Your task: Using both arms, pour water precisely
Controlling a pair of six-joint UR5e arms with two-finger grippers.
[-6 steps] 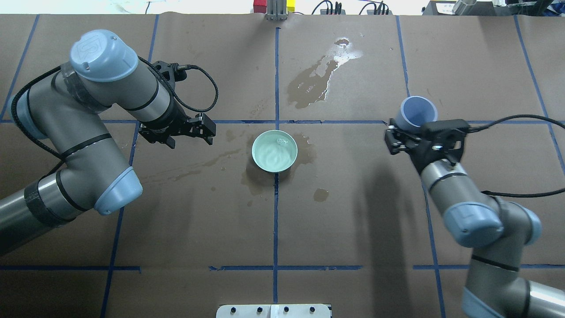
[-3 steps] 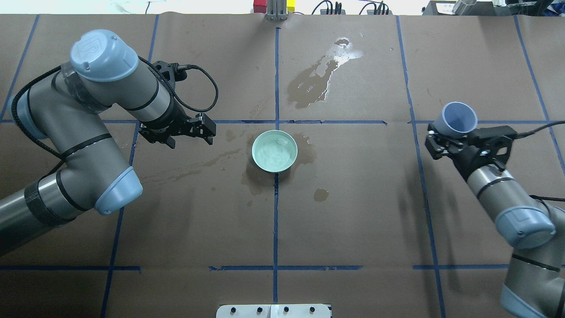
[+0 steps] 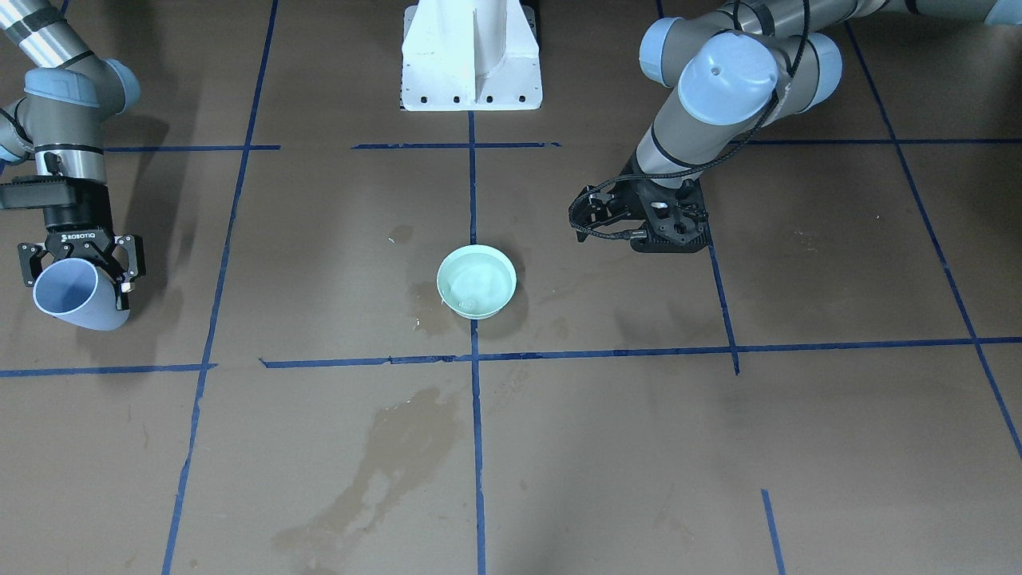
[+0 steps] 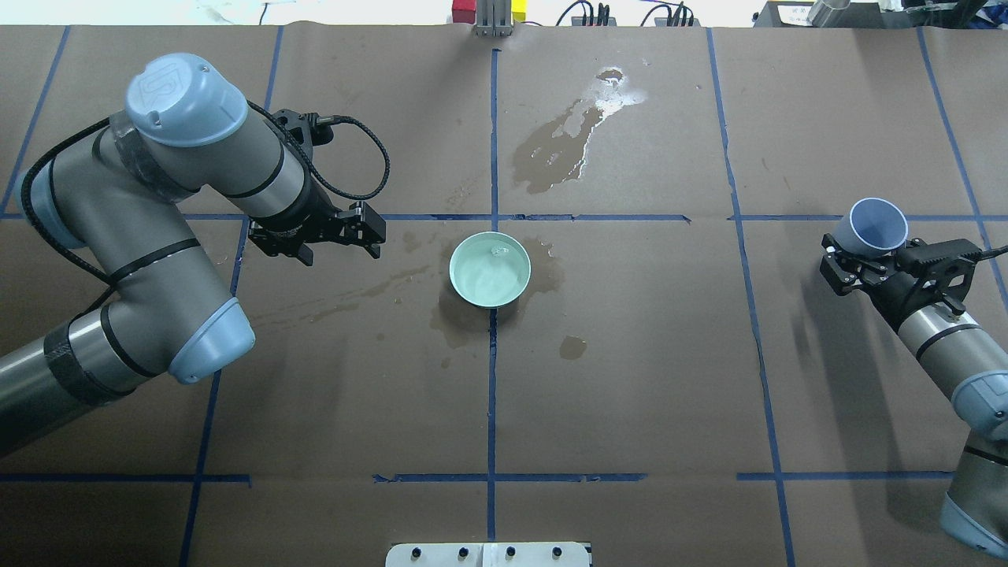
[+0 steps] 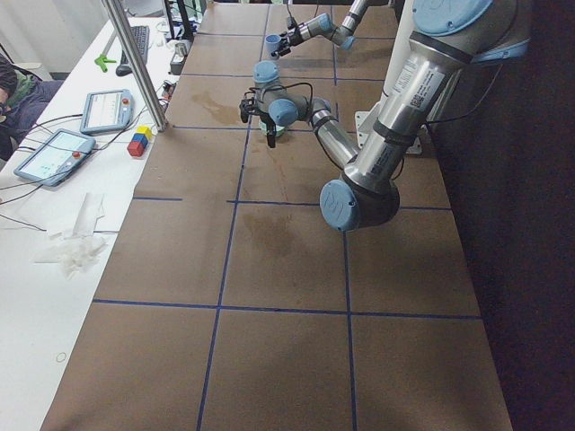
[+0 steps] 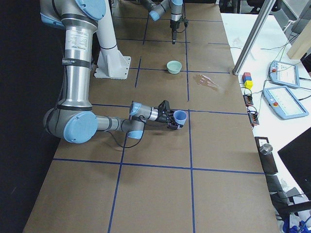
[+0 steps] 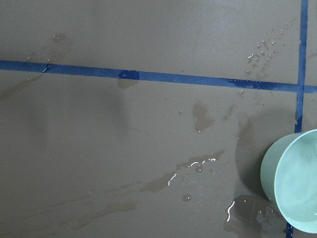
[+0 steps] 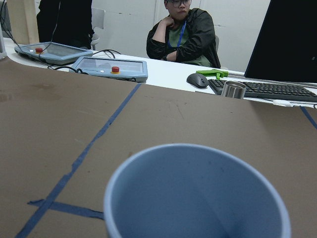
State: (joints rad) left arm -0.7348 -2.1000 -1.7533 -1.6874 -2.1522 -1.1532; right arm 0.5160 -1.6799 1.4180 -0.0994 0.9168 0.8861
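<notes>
We've got the left arm (image 4: 157, 205) folded low, left gripper (image 4: 370, 232) spread and empty; right arm's (image 4: 937, 346) stretched out wide, right gripper (image 4: 857, 253) clamped on a tilted blue cup (image 4: 872, 224).

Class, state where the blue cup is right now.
In the overhead view the blue cup sits at the far right, held in the right gripper, well right of the green bowl at the centre.
</notes>
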